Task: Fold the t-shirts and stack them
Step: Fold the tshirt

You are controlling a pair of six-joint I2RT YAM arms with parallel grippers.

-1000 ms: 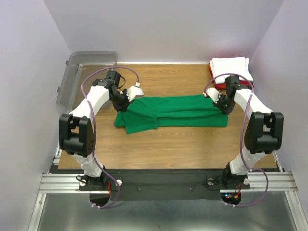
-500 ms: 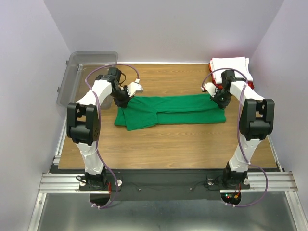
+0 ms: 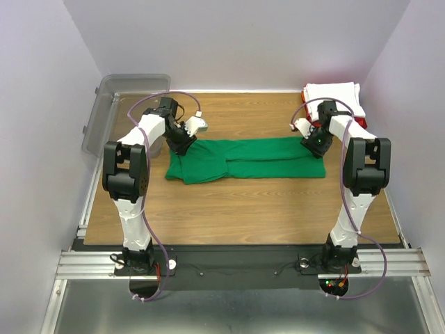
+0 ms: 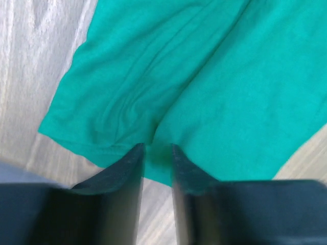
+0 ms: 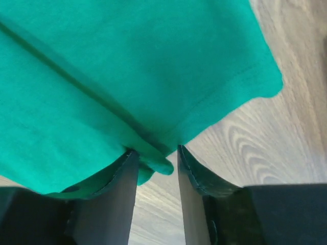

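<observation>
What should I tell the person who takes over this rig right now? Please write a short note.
Left gripper: letting go of the far left corner of the green shirt.
Right gripper: letting go of the shirt's far right corner.
Green shirt: lying on the table, folded into a long strip.
White shirt: folded, in the far right corner, on top of the red shirt.
Done: white and red are stacked.
Left: finish folding the green shirt and put it on the stack.
</observation>
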